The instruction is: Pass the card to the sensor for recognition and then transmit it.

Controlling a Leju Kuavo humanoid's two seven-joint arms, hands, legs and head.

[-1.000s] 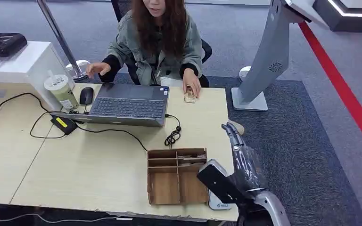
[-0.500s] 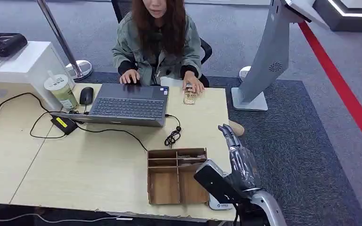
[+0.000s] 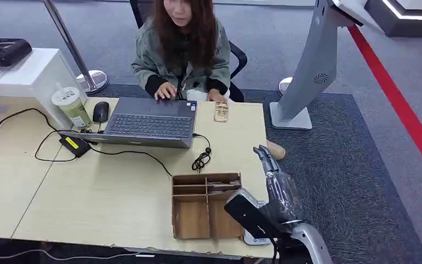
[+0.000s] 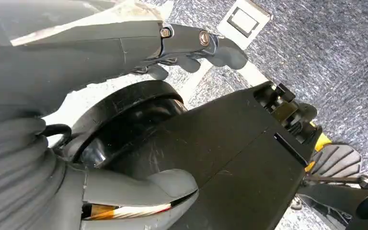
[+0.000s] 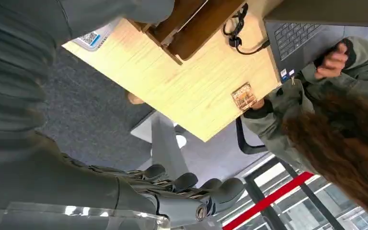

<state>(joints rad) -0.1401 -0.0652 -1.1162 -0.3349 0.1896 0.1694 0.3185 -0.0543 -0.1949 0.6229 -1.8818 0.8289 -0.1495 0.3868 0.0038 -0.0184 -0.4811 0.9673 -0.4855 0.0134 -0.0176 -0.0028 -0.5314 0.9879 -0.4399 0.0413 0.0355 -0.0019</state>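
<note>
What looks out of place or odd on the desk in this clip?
The card lies at the desk's far edge by the person's hand, well apart from the right hand. A white device lies close to the desk's near edge.

Grey carpet [image 3: 362,181] runs under the pale wood tabletop [image 3: 88,203], a red floor stripe [image 3: 404,115] cuts diagonally past a grey kiosk stand [image 3: 313,71] beyond the far right corner, and a white cabinet [image 3: 27,77] stands at the far left edge.
</note>
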